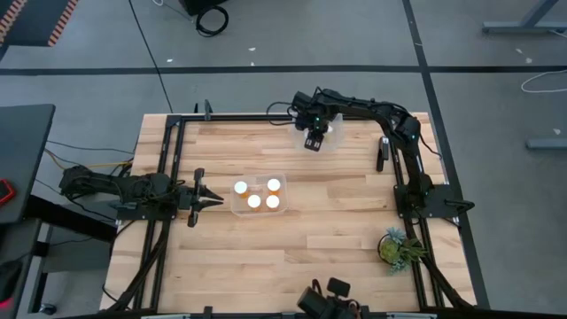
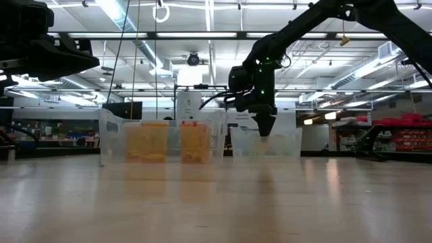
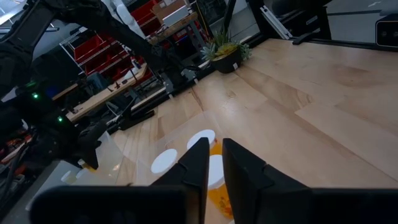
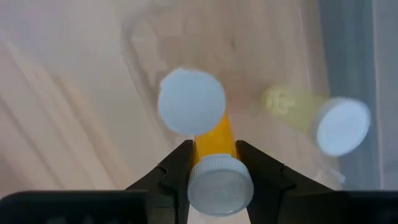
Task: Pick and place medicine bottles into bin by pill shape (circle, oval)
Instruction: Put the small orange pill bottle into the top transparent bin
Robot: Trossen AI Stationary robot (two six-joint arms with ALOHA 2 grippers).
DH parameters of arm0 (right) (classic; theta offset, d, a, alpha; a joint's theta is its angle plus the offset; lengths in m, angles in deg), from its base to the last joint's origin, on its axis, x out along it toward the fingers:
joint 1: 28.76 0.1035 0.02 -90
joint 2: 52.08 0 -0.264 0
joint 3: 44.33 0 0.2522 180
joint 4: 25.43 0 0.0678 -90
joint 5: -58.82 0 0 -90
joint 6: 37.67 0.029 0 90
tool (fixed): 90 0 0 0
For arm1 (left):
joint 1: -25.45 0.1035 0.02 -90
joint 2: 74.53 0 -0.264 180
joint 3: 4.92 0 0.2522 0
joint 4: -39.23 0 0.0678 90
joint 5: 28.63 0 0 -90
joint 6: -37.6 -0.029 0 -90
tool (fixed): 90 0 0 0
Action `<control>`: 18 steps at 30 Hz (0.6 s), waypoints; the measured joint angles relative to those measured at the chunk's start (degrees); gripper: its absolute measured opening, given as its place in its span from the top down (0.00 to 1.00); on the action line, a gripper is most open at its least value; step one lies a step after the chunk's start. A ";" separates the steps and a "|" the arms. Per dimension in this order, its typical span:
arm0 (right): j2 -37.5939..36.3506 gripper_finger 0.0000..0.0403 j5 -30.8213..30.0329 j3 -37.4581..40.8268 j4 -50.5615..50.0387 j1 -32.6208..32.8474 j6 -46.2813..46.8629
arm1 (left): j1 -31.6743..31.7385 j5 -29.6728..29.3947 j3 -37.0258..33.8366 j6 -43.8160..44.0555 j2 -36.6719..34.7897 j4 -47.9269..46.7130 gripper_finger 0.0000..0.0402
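My right gripper (image 1: 314, 142) hangs over a clear bin (image 1: 331, 131) at the table's far edge, shut on a medicine bottle (image 4: 220, 184) with a white cap and amber body. In the bin below it are an upright bottle (image 4: 191, 101) and a pale bottle lying on its side (image 4: 339, 126). My left gripper (image 1: 215, 202) is slightly open and empty, level at the left of a second clear bin (image 1: 236, 211) at mid-table. Several white-capped bottles (image 1: 254, 201) stand in that bin. My right gripper pinches the bottle between its two fingers (image 4: 177, 167), at the white cap (image 4: 220, 184) and the top of the amber body (image 4: 214, 146). The fingers come from above, pointing down into the bin. The cap faces the wrist. Whether the bottle's base touches the bin floor is hidden.
A small green plant (image 1: 399, 248) stands at the near right. Black frame rails (image 1: 168, 168) run along the table's left, right and far sides. The near half of the wooden top (image 1: 292, 257) is bare board.
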 joint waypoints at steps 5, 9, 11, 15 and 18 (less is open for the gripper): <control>-0.08 0.70 -0.02 1.59 2.15 -0.45 -2.98 | 0.00 0.00 -0.01 0.00 -0.02 0.00 0.87; -0.08 0.70 -0.01 2.76 2.27 -0.43 -4.18 | 0.00 0.00 -0.02 0.00 0.00 0.00 0.86; -0.08 0.70 -0.01 2.85 2.57 -0.39 -4.32 | 0.00 0.00 -0.02 0.00 0.00 0.01 0.85; -0.08 0.70 -0.54 2.90 2.50 -0.41 -4.28 | 0.00 0.00 -0.02 0.00 -0.02 0.02 0.85; -0.08 0.70 -0.74 2.90 2.45 -0.39 -4.25 | 0.00 0.00 0.00 0.00 -0.02 0.02 0.85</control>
